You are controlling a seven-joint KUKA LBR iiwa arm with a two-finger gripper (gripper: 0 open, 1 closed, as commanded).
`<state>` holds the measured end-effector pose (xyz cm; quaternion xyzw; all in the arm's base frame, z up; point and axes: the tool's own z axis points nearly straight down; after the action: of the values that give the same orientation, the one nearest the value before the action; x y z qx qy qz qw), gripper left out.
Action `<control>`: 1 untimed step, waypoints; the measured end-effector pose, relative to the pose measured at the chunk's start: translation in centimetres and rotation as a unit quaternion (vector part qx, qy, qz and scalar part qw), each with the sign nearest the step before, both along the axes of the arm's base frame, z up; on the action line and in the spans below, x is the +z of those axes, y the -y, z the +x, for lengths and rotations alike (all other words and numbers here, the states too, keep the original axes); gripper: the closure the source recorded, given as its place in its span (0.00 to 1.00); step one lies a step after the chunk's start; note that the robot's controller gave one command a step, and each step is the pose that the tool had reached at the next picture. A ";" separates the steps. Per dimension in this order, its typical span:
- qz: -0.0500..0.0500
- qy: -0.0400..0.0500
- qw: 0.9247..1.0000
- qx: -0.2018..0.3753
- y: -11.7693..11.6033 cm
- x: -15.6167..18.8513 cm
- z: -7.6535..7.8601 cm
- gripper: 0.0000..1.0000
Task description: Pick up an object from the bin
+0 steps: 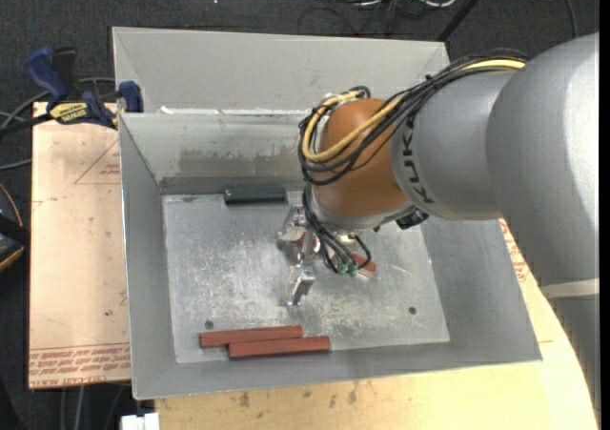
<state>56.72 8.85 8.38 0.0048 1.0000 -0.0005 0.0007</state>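
**binwatcher:** So where are we at? We see the arm (496,142) coming in from the right, with the orange cover (357,156) and its cables (329,147) sitting over the back-right part of the bin (143,228).

**gripfan:** Yep. The gripper (300,287) hangs down over the middle of the floor, tilted a bit toward the front-left. Under its tip we only make out bare scratched metal. Whether it's open or closed, we honestly can't tell from this angle.

**binwatcher:** What's closest to it?

**gripfan:** Two flat sticks near the front wall: the back brown bar (251,336) and the front brown bar (279,347). They lie side by side, touching, and the front one is shifted to the right. The gripper is near them but clearly apart, on the back side of the pair.

**binwatcher:** And the dark bar (255,195)?

**gripfan:** Flat against the foot of the back wall, left of the cover, well apart from the gripper.

**binwatcher:** We also spot a red-green bit (360,269) right under the wrist.

**gripfan:** Could be wiring, could be loose. We can't tell.
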 end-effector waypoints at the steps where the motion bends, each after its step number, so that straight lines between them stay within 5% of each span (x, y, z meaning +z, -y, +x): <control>1: 0.001 -0.003 1.000 0.019 1.1 4.9 -0.2 0.00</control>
<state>56.53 7.74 13.32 -0.0147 0.9999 0.0003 -0.0026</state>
